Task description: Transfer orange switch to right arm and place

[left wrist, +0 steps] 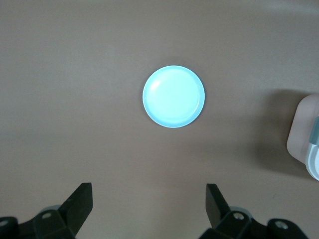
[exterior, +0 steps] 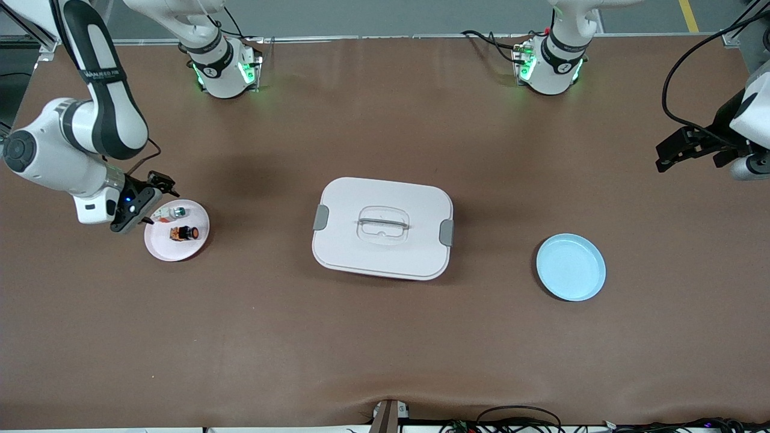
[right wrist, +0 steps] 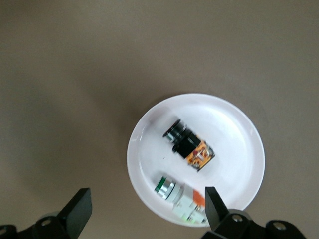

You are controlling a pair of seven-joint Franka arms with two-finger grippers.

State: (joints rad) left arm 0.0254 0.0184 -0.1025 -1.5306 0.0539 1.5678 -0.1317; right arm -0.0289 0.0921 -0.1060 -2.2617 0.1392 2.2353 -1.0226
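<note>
The orange switch (exterior: 183,233) (right wrist: 190,145) lies on its side on a small white plate (exterior: 174,250) (right wrist: 234,144) near the right arm's end of the table. A white part with a green tip (exterior: 174,212) (right wrist: 178,196) lies beside it on the same plate. My right gripper (exterior: 146,203) (right wrist: 144,209) hangs open over the plate's edge, above the green-tipped part and holding nothing. My left gripper (exterior: 692,153) (left wrist: 149,204) is open and empty, up in the air over the left arm's end of the table, looking down on a light blue plate (exterior: 570,267) (left wrist: 173,96).
A white lidded box (exterior: 382,227) with grey latches and a clear handle stands mid-table between the two plates; its corner (left wrist: 306,144) shows in the left wrist view. The brown tabletop (exterior: 385,337) is bare nearer the front camera.
</note>
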